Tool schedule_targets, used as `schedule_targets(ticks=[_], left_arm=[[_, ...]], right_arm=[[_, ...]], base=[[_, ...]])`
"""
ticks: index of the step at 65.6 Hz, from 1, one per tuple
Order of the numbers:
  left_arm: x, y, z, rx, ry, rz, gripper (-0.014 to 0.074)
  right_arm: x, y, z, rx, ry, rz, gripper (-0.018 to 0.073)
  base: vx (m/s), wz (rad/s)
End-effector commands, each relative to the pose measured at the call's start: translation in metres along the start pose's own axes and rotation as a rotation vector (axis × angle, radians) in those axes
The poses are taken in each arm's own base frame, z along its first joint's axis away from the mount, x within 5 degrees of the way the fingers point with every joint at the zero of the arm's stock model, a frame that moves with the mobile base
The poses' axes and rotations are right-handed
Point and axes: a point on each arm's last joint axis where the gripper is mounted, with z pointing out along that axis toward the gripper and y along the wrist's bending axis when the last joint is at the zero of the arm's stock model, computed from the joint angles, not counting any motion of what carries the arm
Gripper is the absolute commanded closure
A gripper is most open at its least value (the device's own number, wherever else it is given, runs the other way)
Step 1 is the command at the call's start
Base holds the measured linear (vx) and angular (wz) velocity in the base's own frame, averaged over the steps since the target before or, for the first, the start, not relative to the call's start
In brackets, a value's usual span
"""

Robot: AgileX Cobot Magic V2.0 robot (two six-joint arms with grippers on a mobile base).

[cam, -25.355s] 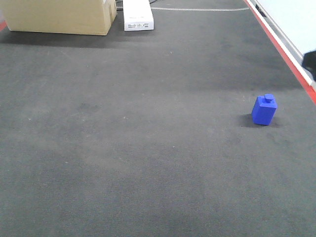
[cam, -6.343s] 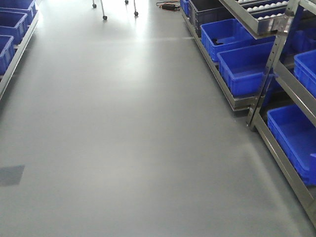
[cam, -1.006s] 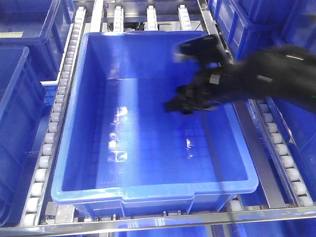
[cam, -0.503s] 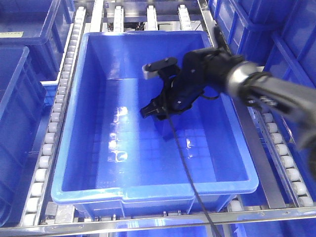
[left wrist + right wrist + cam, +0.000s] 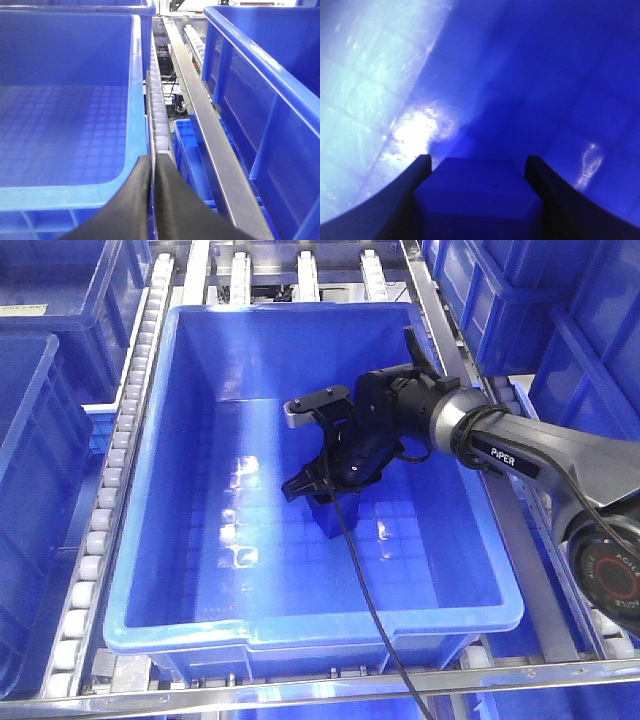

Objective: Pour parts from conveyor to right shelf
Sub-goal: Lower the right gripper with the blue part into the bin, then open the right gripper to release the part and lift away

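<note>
Part (image 5: 477, 200): one blue plastic block, boxy, flat-faced with bevelled corners; its knob was not visible. In the wrist view it sat between the two dark fingers (image 5: 402, 200) of the right gripper (image 5: 318, 485), which pinched it from both sides. In the front view it showed only as a dark blue shape at the gripper's tip, low inside the bin (image 5: 300, 625), near the middle of the floor; whether it touched the floor could not be told.

Bin: large, rectangular, blue, with a gridded glossy floor throwing white glare. It rested on the shelf (image 5: 105, 510), between sloping tracks of white rollers with steel rails.

Right arm (image 5: 520, 445): black and grey, reaching in over the bin's right rim. A black cable (image 5: 365, 605) ran from the gripper across the floor and over the front rim.

Left gripper (image 5: 151, 200): jaws pressed together, nothing between them, above a roller track (image 5: 159, 120) between two further blue bins.

Neighbouring bins: more blue bins stood at the left and right edges of the shelf.
</note>
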Motion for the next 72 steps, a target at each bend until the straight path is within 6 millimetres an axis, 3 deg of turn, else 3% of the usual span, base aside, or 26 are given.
schedule_targets(ticks=[1, 13, 29, 36, 45, 59, 72], left_arm=[[-0.013, 0.000, -0.003, 0.003, -0.103, -0.017, 0.0603], [-0.013, 0.000, -0.003, 0.003, -0.103, -0.017, 0.0603], [-0.013, 0.000, -0.003, 0.003, -0.103, -0.017, 0.0603], [-0.013, 0.000, -0.003, 0.003, -0.103, -0.017, 0.0603], [-0.013, 0.000, -0.003, 0.003, -0.103, -0.017, 0.0603], [-0.013, 0.000, -0.003, 0.003, -0.103, -0.017, 0.0603], [-0.013, 0.000, -0.003, 0.003, -0.103, -0.017, 0.0603]], right_arm=[[-0.019, -0.001, -0.038, 0.019, -0.139, -0.014, 0.0542], [-0.020, -0.001, -0.038, 0.020, -0.142, -0.018, 0.0424], [-0.024, -0.001, -0.048, 0.022, -0.184, -0.015, 0.0038], [-0.027, 0.000, -0.059, 0.023, -0.217, -0.009, -0.0058], [-0.029, 0.001, -0.078, 0.025, -0.253, -0.011, -0.0061], [-0.031, 0.011, -0.124, 0.026, -0.347, -0.029, -0.0006], [0.005, 0.018, -0.152, 0.027, -0.482, -0.006, 0.0010]], base=[[0.00, 0.00], [0.00, 0.00], [0.00, 0.00], [0.00, 0.00], [0.00, 0.00], [0.00, 0.00], [0.00, 0.00]])
